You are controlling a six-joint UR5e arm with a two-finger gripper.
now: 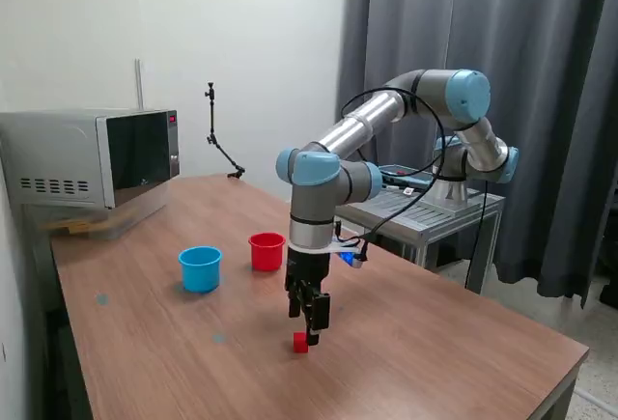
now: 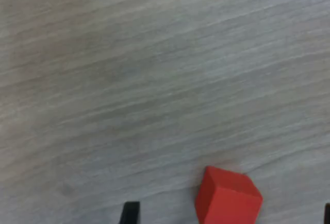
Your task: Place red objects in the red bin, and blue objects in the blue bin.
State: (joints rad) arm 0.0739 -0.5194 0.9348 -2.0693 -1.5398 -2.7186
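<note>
The wooden table [image 1: 435, 343] carries the blue bin [image 1: 200, 268] and, just beside it, the red bin [image 1: 266, 251]. Nearer the front edge, the gripper [image 1: 311, 328] hangs low over a red cube [image 1: 300, 343] and holds nothing. To grasp well, it should descend straight, then close. The wrist view shows what the exterior view hides: the jaws stand wide, the cube [image 2: 228, 197] about midway between them.
</note>
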